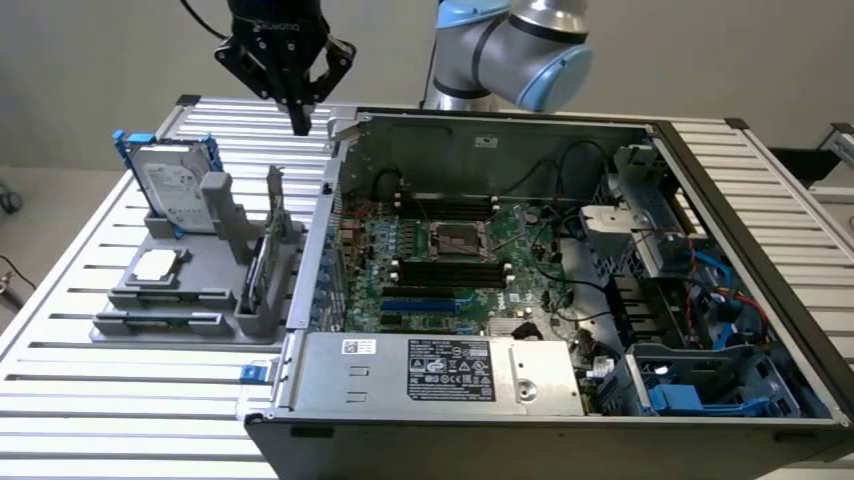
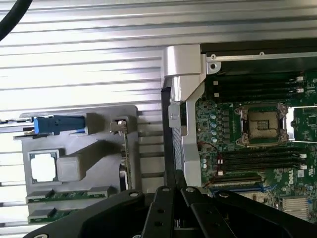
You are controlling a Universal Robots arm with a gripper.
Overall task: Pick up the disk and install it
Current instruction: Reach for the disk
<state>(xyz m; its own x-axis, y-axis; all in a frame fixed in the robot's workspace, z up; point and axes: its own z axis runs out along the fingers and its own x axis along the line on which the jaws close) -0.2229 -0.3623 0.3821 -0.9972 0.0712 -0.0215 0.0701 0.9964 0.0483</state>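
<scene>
The disk point(image 1: 176, 184), a silver drive with a white label in a blue carrier, stands on edge in a gray holder point(image 1: 171, 296) on the exterior view's left. Seen from above in the wrist view, the disk point(image 2: 59, 124) is a thin blue strip. My gripper point(image 1: 302, 122) hangs high over the back corner of the open computer case point(image 1: 320, 200), to the exterior view's right of the disk and well apart from it. Its black fingers point(image 2: 168, 198) are shut together with nothing between them.
The gray holder also carries a small square silver chip point(image 1: 154, 265) and upright memory cards point(image 1: 274, 250). Inside the case lie the motherboard point(image 1: 454, 250), a silver labelled power supply box point(image 1: 441, 370) and a blue drive bay point(image 1: 687, 395). Slatted metal table point(image 1: 120, 410) surrounds everything.
</scene>
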